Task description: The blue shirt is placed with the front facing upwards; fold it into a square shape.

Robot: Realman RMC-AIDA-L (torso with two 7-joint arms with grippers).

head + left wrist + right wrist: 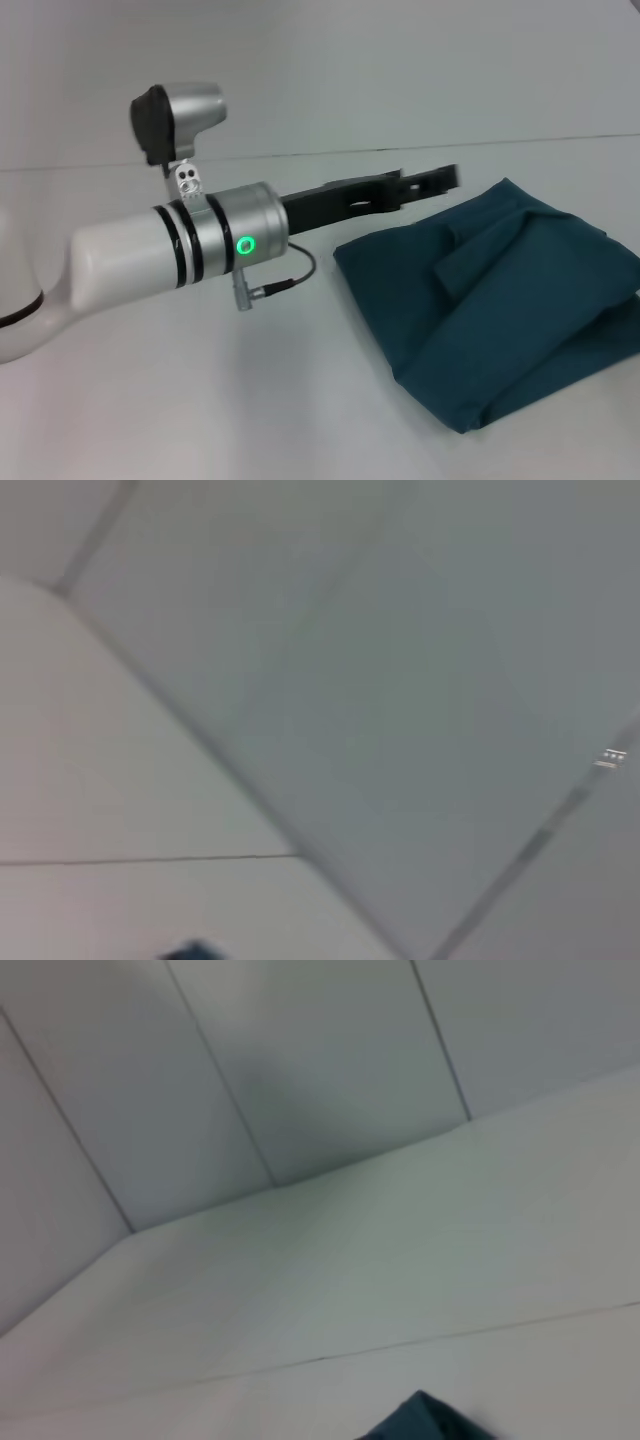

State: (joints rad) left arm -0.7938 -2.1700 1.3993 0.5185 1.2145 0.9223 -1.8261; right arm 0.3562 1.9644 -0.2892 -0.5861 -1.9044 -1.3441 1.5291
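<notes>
The blue shirt (500,300) lies folded into a rough rectangle on the right side of the white table, plain teal side up, with a small folded flap on top. No lettering shows. My left arm reaches across from the left, and its black gripper (440,180) hovers just beyond the shirt's far left corner, apart from the cloth and holding nothing. A sliver of the shirt (190,952) shows at the edge of the left wrist view, and a corner of the shirt (425,1422) shows in the right wrist view. The right arm is out of the head view.
The white table (200,400) stretches to the left and front of the shirt. Its far edge (560,140) meets a pale wall. The left arm's white and silver forearm (200,245) hangs over the table's left half.
</notes>
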